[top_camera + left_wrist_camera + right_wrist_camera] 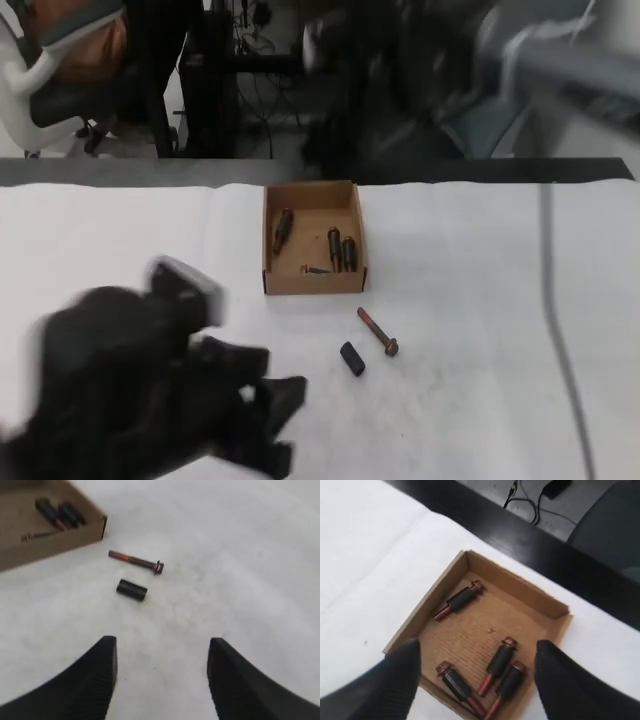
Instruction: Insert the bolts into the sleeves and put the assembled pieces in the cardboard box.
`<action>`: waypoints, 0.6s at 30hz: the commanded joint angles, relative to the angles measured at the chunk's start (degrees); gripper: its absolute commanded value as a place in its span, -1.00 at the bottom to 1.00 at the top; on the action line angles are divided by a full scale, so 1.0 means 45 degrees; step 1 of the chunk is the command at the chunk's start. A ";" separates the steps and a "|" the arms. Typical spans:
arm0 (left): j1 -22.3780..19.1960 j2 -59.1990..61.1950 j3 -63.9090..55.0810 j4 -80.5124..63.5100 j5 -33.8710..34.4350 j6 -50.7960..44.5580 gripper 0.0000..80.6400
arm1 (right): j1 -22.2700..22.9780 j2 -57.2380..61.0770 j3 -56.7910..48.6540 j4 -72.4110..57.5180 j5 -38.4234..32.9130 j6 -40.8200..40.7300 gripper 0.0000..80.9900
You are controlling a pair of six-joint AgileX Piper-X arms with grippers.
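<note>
A: Counts?
B: One cardboard box. Four assembled pieces inside it, counted in the right wrist view: two side by side, two lying apart. Outside the box there's one loose bolt and one loose sleeve.
A: Where are those two?
B: High view: both lie on the white cover at 5 o'clock from the box, near its front wall. The sleeve is at 7 o'clock from the bolt, just beside it, not touching.
A: Grippers?
B: Left gripper is spread wide and holds nothing. It's over the cover at 8 o'clock from the sleeve, with bare cover between them. Right gripper is wide too, nothing held, hanging above the box.
A: Edges, room?
B: The bench's dark far edge runs at 12 o'clock, near the box's back wall. The cover spreads out to 3 and 9 o'clock of the box. A thin dark line crosses it at 3 o'clock, well apart from the box.
</note>
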 commanded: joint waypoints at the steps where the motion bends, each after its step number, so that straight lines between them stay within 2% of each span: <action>1: -0.0280 0.3028 -0.1244 -0.0706 0.0170 -0.1422 0.26 | -0.0013 -0.1362 -0.0122 0.1165 0.0756 -0.0511 0.63; 5: -0.0999 0.5893 -0.3189 -0.0672 0.0087 -0.2914 0.24 | -0.0124 -0.2751 -0.0122 0.2025 0.0818 -0.0626 0.68; 8: -0.1371 0.6787 -0.4480 -0.0169 -0.0323 -0.5128 0.24 | -0.0187 -0.3583 -0.0122 0.2225 0.0883 -0.1183 0.68; 10: -0.1524 0.7022 -0.5523 0.1245 -0.0867 -0.5941 0.16 | -0.0295 -0.4081 -0.0122 0.2313 0.0879 -0.1420 0.68; 12: -0.1620 0.7176 -0.6532 0.3020 -0.1548 -0.5903 0.07 | -0.0484 -0.4534 -0.0122 0.2410 0.0832 -0.1615 0.68; 15: -0.1668 0.7457 -0.8010 0.5516 -0.2743 -0.5845 0.06 | -0.0891 -0.5156 -0.0122 0.2601 0.0763 -0.1684 0.68; 18: -0.1668 0.7819 -0.8964 0.6722 -0.3203 -0.5934 0.07 | -0.1242 -0.5782 -0.0122 0.2674 0.0241 -0.1684 0.68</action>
